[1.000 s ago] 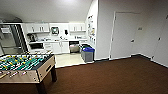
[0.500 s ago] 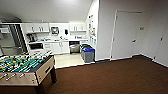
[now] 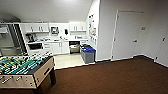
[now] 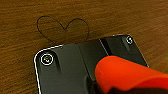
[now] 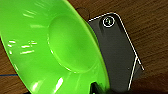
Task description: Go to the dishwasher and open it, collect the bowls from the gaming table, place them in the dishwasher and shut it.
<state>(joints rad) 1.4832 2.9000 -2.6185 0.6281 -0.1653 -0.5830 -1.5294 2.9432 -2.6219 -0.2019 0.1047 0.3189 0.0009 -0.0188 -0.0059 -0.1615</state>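
A bright green bowl (image 5: 57,47) hangs close above a brown wood-grain surface in the right wrist view, with my right gripper (image 5: 98,88) shut on its rim. In the left wrist view an orange-red round dish (image 4: 125,72) sits just as close over a wood-grain surface, and my left gripper (image 4: 112,90) is shut on it. The dishwasher (image 3: 74,47) is far off in the head view, under the white kitchen counter, showing a dark opening with a steel front. The gaming table is in view.
A table-football table (image 3: 23,68) with a green field stands at the near left. Blue-lidded bins (image 3: 88,53) sit at the wall corner beside the kitchen floor. A closed white door (image 3: 126,35) is at the right. Brown carpet (image 3: 112,77) stretches ahead.
The whole head view has shifted only slightly, so the camera has moved a little. Nothing in the room itself has moved.
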